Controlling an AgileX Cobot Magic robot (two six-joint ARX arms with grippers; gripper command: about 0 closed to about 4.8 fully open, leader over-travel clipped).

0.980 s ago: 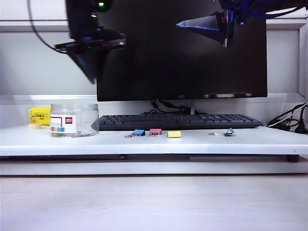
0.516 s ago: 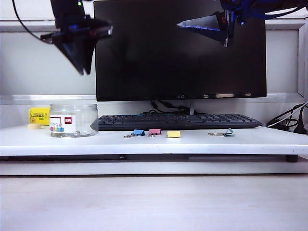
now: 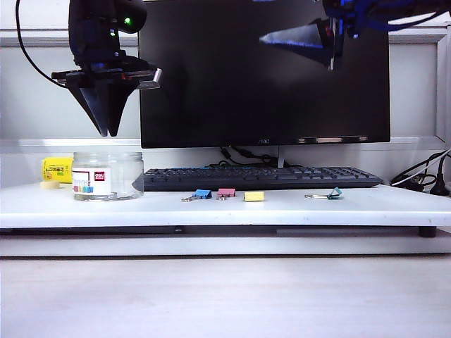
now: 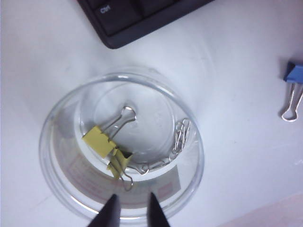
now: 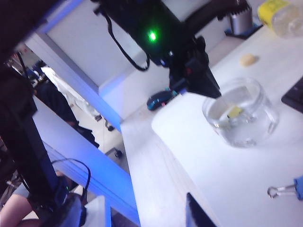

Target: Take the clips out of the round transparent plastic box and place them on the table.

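left wrist view: left gripper (image 4: 131, 212) slightly parted, empty, above box rim (image 4: 195, 137); right gripper (image 3: 328, 44) unclear

The table (image 3: 366, 205), a wide white raised board, carries the round transparent plastic box (image 3: 108, 176) at its left, a clear bottle with a yellow label (image 3: 58, 169) and what may be a tape roll (image 3: 50, 185) beyond it. A black keyboard (image 3: 261, 177) lies behind four clips: blue (image 3: 203, 193), pink (image 3: 227, 192), yellow (image 3: 254, 196), teal (image 3: 334, 193).
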